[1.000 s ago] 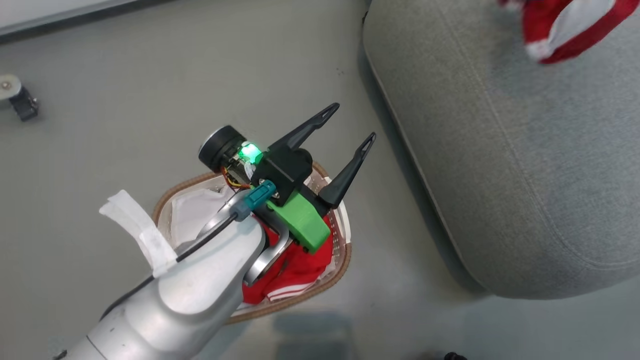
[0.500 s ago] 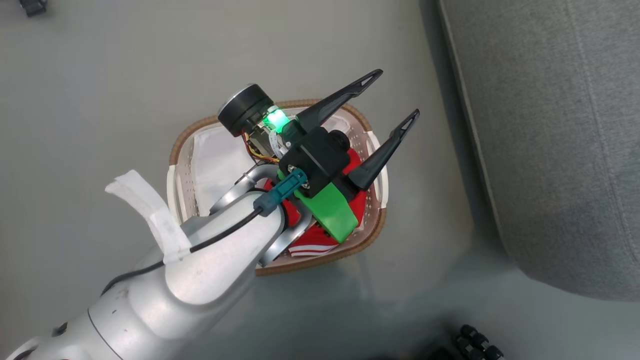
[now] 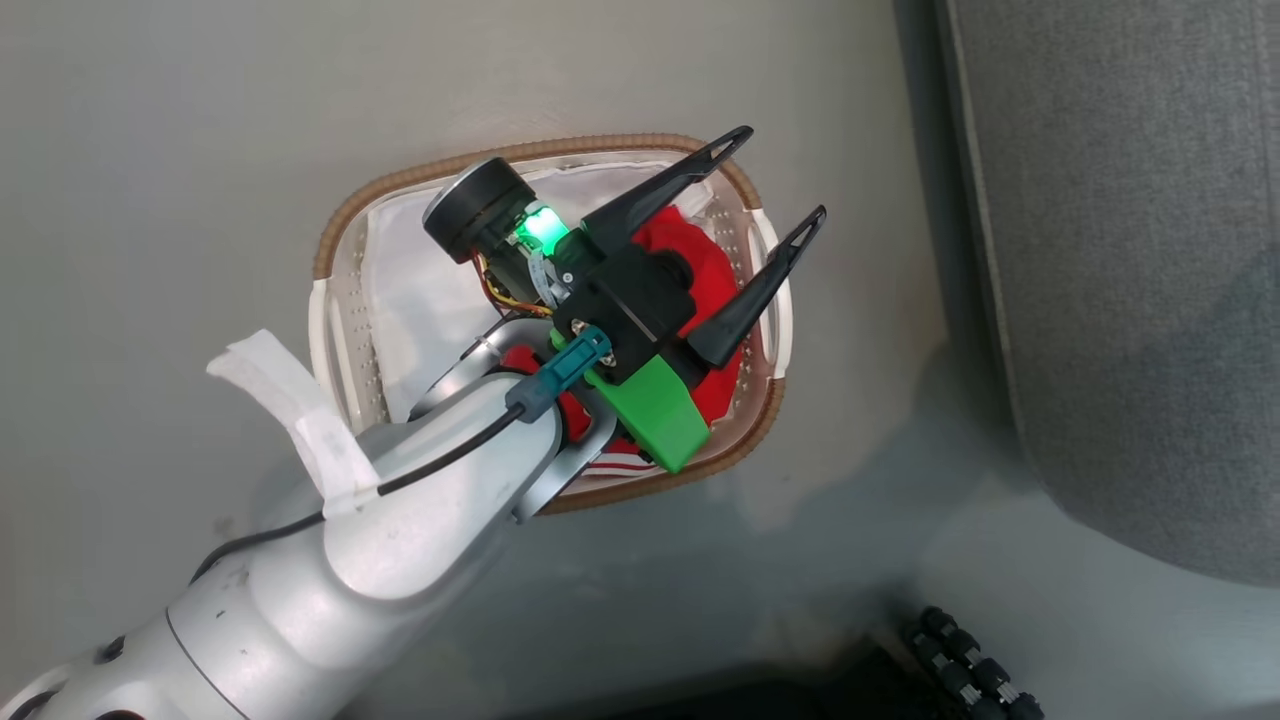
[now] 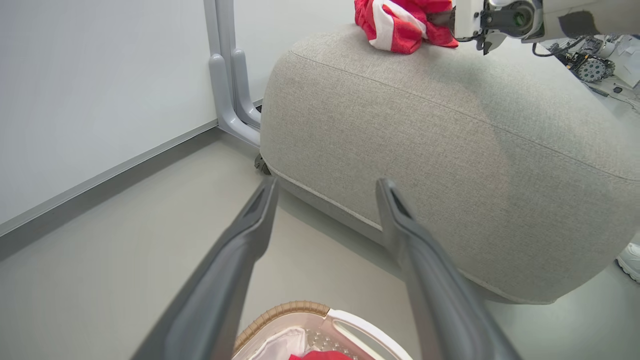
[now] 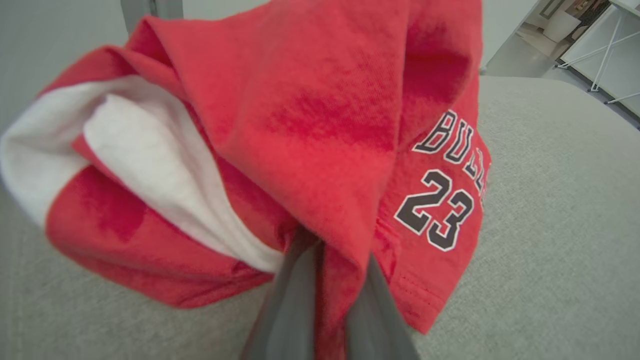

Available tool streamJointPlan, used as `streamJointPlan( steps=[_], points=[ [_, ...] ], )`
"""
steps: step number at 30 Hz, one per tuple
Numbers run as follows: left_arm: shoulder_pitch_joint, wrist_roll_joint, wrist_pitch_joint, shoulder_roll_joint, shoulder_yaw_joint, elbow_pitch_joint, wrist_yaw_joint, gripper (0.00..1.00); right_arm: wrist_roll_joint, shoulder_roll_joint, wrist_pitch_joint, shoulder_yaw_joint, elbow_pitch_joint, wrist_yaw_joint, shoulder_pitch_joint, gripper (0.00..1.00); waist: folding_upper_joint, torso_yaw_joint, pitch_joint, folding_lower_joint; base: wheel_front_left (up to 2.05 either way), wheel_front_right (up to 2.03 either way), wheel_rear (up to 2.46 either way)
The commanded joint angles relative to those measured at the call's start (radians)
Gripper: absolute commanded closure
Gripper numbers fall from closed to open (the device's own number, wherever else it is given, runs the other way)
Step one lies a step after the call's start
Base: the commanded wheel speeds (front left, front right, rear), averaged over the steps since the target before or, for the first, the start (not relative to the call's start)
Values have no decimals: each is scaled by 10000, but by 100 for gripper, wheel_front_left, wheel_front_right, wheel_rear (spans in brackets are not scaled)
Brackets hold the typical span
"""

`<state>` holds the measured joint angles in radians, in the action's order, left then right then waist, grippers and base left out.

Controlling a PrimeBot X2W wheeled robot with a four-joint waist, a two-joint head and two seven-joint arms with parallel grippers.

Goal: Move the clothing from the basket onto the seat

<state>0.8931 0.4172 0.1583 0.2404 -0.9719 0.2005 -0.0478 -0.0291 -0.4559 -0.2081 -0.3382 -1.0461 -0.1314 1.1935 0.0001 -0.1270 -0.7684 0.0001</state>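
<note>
We hold the left hand (image 3: 782, 170) spread above the basket (image 3: 400, 185); its red garment (image 3: 700, 245) lies directly beneath. The right hand (image 5: 332, 252) pinches a second garment (image 5: 310, 115) over the seat (image 5: 550, 210).

A smooth pale grey floor (image 3: 180, 150) lies under everything, faintly glossy; a plain white liner sheet (image 3: 415, 285) lies flat inside the basket (image 3: 320, 330), towards its left side; in the left wrist view a white wall (image 4: 90, 75) meets the floor at a grey baseboard (image 4: 110, 172); two grey posts (image 4: 227, 65) stand side by side, curving out into feet at the bottom; a white shoe (image 4: 631, 260) rests at the right edge; in the right wrist view, white furniture with thin crossed legs (image 5: 600, 55) stands far off.
</note>
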Motion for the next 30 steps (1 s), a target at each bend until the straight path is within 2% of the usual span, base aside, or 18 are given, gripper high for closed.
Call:
streamJointPlan(
  steps=[1, 6, 10, 14, 21, 30],
  points=[
    [82, 3, 6, 76, 4, 39, 45, 0, -125, 121, -120, 11, -130, 14, -170, 0, -1, -106, 97, -1, 0, 0, 0],
    [-7, 141, 142, 138, 100, 200, 109, 0, -302, 371, -462, 435, -148, 14, -540, 0, -1, -329, 469, -1, 0, 0, 0],
    [-250, 298, 306, 167, 176, 342, 172, 0, -656, 530, -563, 741, 269, 14, -998, 0, -1, -421, 945, -1, 0, 0, 0],
    [-459, 491, 501, 171, 296, 508, 256, 0, -860, 428, -572, 1085, 910, 14, -1487, 0, -1, -436, 1541, -1, 0, 0, 0],
    [-1006, 907, 876, 30, 619, 929, 375, 0, -748, 334, -580, 1760, 2089, 14, -2060, 0, -1, -144, 2824, -1, 0, 0, 0],
    [-1919, 1341, 1072, -81, 1333, 1449, 565, 0, -885, 1191, -575, 2731, 2920, 14, -2603, 0, -1, 482, 4255, -1, 0, 0, 0]
  ],
)
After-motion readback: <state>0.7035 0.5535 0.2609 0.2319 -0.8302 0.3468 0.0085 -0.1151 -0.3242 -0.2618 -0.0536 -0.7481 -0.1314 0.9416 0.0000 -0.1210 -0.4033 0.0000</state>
